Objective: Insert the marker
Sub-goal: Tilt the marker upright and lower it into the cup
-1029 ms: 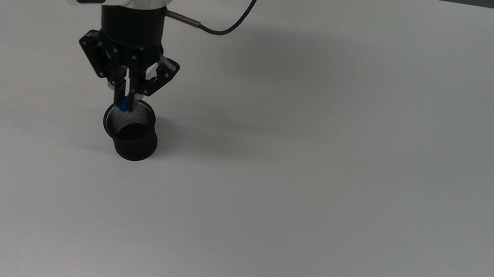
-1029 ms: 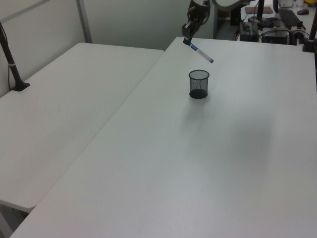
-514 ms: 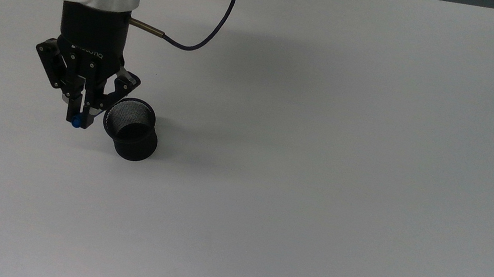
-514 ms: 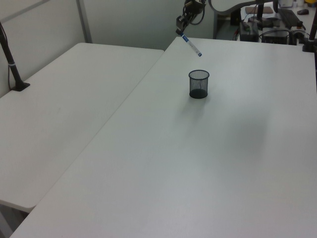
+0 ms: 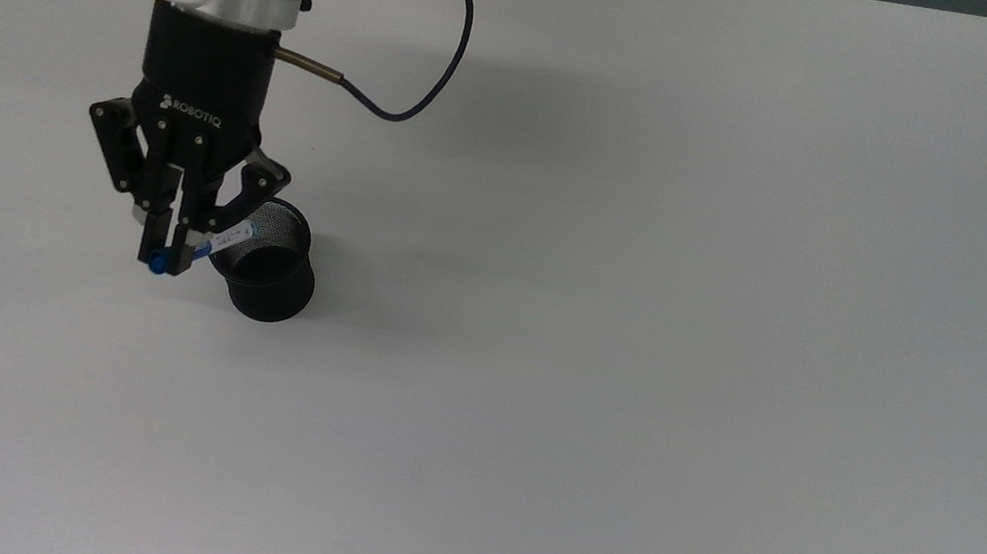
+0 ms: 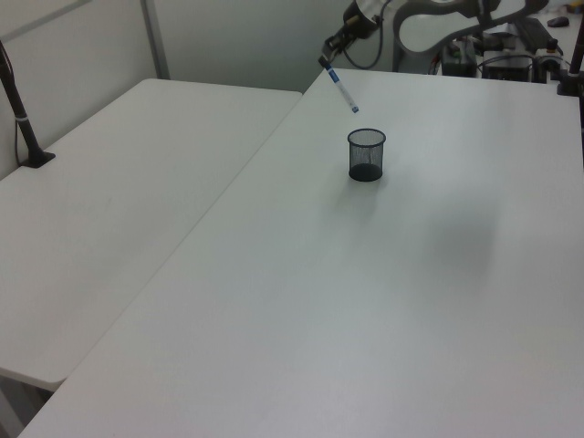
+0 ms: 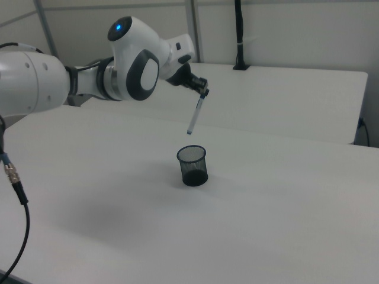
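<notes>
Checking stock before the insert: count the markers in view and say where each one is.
1. The marker hangs tilted from the gripper, which is shut on its upper end, lower tip above the black mesh cup on the white table. The cup's inside looks empty.

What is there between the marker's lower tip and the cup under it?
Nothing but air. In the right view the marker, held by the tool, hangs tilted above the cup, with a clear gap above the rim.
</notes>
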Robot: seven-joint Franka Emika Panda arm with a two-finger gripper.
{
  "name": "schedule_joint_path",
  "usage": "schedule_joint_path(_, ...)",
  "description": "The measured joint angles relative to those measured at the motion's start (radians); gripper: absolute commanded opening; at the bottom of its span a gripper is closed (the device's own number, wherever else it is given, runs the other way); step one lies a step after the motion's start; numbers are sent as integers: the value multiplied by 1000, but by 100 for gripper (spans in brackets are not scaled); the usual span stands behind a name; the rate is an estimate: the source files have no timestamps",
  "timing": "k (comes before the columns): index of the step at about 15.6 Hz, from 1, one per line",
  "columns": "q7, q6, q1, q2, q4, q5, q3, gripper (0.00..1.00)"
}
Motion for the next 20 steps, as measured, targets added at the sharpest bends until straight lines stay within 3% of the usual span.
schedule_joint_path(5, 2, 12, 2, -84, -148, -44, 2, 0)
schedule_joint_path(9, 2, 55, 2, -99, -220, -68, 3, 0)
schedule_joint_path(20, 53, 157, -1, -37, -219, -81, -5, 0)
